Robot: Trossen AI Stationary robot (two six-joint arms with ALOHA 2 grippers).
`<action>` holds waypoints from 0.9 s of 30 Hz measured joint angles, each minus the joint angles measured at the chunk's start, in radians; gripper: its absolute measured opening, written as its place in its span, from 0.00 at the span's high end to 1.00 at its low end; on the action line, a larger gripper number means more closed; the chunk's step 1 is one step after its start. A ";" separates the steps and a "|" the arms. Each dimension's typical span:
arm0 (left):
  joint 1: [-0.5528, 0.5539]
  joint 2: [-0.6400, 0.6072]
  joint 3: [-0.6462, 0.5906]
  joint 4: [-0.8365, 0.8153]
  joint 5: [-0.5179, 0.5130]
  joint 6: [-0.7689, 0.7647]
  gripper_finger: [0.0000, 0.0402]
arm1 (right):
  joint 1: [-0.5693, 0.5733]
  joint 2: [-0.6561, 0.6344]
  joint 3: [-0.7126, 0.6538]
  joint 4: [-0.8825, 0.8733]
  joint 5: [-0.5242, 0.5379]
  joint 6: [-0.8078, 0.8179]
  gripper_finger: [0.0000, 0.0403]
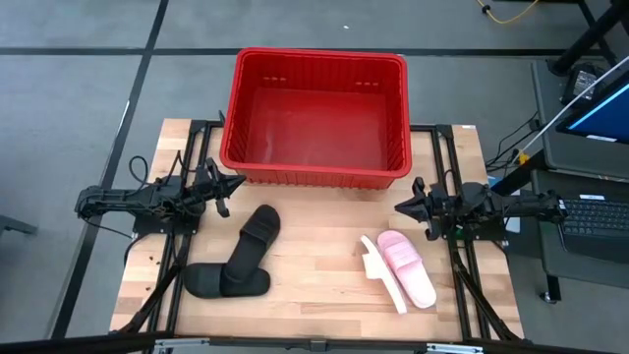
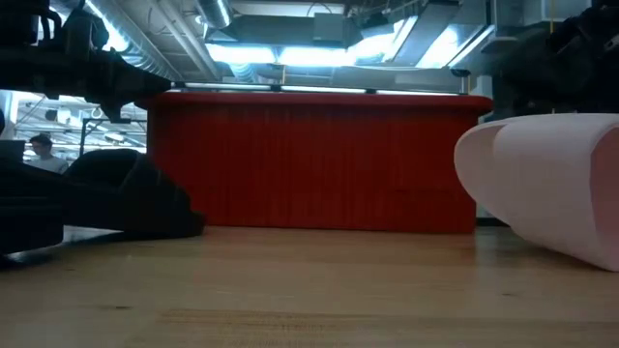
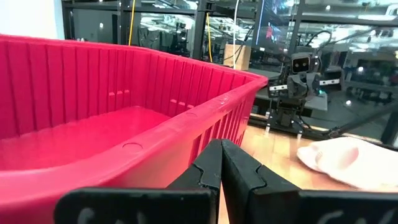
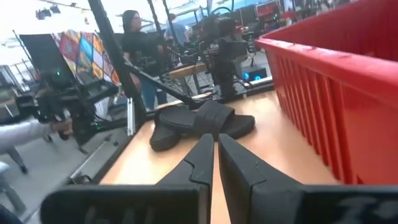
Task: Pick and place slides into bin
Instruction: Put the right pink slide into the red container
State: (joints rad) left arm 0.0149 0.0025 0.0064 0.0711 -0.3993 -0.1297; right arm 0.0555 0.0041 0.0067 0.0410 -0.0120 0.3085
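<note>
The red bin [image 1: 314, 175] stands at the table's far middle and holds nothing. Two black slides lie near left: one [image 1: 259, 236] slants with its near end resting on the other [image 1: 211, 282]; both show in the right wrist view [image 4: 205, 123]. Two pink slides lie near right: one [image 1: 411, 269] flat on its sole, the other [image 1: 378, 265] on its edge against it. My left gripper [image 1: 237, 184] is shut, level, by the bin's near left corner. My right gripper [image 1: 398, 206] is shut, level, by the bin's near right corner. Neither holds anything.
Bare wood lies between the black and the pink slides. Dark frame rails run along both sides of the table. In the right wrist view a person [image 4: 134, 37] stands beyond the table's left side. A desk with a keyboard [image 1: 595, 216] stands off the right edge.
</note>
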 joint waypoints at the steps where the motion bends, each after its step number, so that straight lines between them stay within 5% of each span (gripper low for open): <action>1: 0.000 0.000 0.000 0.000 -0.002 -0.011 1.00 | 0.000 0.000 0.000 -0.003 0.017 0.002 0.94; 4: 0.001 0.000 0.000 0.010 0.003 -0.015 1.00 | 0.000 0.000 0.000 -0.002 0.081 -0.030 0.97; 10: 0.000 0.000 0.000 0.021 0.399 -0.106 1.00 | 0.000 0.000 0.000 0.006 0.116 -0.035 0.98; 14: 0.000 0.000 0.000 0.031 0.537 -0.168 1.00 | 0.000 0.000 0.000 0.003 0.088 -0.028 0.98; 27: 0.000 0.038 0.005 0.039 0.258 0.124 1.00 | 0.000 0.000 0.000 0.049 -0.062 -0.021 0.99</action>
State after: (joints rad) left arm 0.0149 0.0402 0.0110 0.1100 -0.1416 -0.0053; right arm 0.0555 0.0044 0.0067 0.0898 -0.0744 0.2871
